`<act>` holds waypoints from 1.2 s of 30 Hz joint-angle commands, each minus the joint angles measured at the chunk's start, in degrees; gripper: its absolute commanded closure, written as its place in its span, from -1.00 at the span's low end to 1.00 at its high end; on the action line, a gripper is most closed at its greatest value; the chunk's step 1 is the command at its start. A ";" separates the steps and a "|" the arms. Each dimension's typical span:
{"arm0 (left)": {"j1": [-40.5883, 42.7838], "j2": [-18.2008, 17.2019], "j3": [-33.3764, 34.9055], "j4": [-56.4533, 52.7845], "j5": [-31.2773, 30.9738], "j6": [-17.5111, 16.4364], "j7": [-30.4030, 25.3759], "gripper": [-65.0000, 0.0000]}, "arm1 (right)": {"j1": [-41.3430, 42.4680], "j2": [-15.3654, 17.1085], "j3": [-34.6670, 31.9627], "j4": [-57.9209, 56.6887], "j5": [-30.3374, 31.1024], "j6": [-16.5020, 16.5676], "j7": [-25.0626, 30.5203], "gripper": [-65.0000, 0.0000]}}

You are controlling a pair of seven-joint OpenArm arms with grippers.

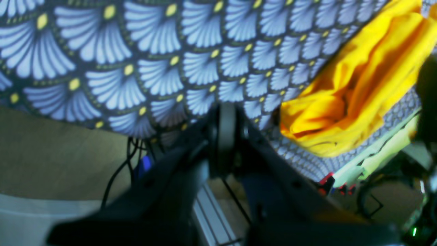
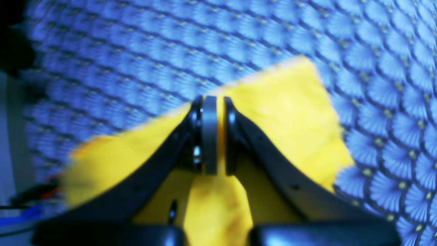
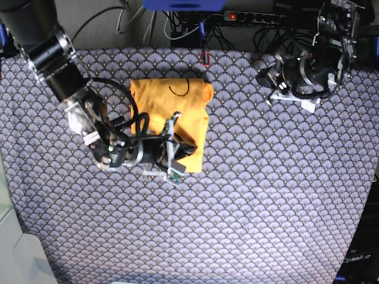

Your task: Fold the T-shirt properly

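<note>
Right arm: black cylindrical segments banded in silver, grey joint housings lower down.
Right hand: two curved matte-black fingers with small round holes, grey pads at the tips.
Cabling: black loops along the wrist (white brackets beside them).
Left hand: same black fingers, blurred.

Yellow-orange T-shirt, blue-grey scalloped cover
</note>
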 commanded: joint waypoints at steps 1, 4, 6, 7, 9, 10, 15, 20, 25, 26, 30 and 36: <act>0.28 -0.70 -0.35 0.92 -0.76 -0.29 0.52 1.00 | 2.42 -0.20 -0.45 -0.97 1.02 0.34 2.82 0.94; 0.64 -0.79 -0.35 0.92 -0.68 -0.29 0.34 1.00 | 4.26 -1.87 -2.56 -7.74 1.02 0.34 5.99 0.94; 0.55 -0.97 -0.35 0.83 -0.68 -0.29 0.25 1.00 | 4.79 -3.19 -3.70 -12.14 1.02 0.34 8.19 0.94; 0.46 -1.06 -0.35 0.75 -0.68 -0.29 0.08 1.00 | 4.97 -3.63 -4.32 -14.16 1.02 0.34 9.42 0.94; 0.28 -1.14 -0.35 0.57 -0.68 -0.29 0.08 1.00 | 5.14 -4.51 -5.72 -16.71 1.02 0.34 10.82 0.94; 0.20 -1.14 -0.35 0.57 -0.68 -0.29 0.08 1.00 | 5.14 -4.60 -5.90 -16.80 1.02 0.34 10.91 0.94; -0.86 -1.32 -0.35 0.83 -0.68 -0.29 -0.01 1.00 | 4.79 -2.05 -5.90 -10.20 1.02 0.34 8.01 0.94; -2.44 -1.32 -0.35 0.75 -0.68 -0.29 0.52 1.00 | 4.35 2.17 -5.46 5.01 1.11 0.34 0.54 0.95; -2.88 -3.17 -0.35 0.92 -0.68 -0.29 0.60 1.00 | -0.22 7.09 -0.27 16.17 1.11 0.34 -3.42 0.95; -2.70 -3.69 -0.35 0.92 -0.68 -0.29 0.60 1.00 | -1.54 8.41 1.49 17.93 1.02 0.34 -4.56 0.95; -0.33 -5.45 -0.26 2.94 -0.59 -0.29 0.43 1.00 | -9.89 14.48 9.75 23.20 1.02 0.34 -5.79 0.95; 2.39 -7.39 0.27 9.71 -0.59 -0.29 0.60 1.00 | -26.77 20.98 27.07 29.09 1.02 0.34 -5.71 0.95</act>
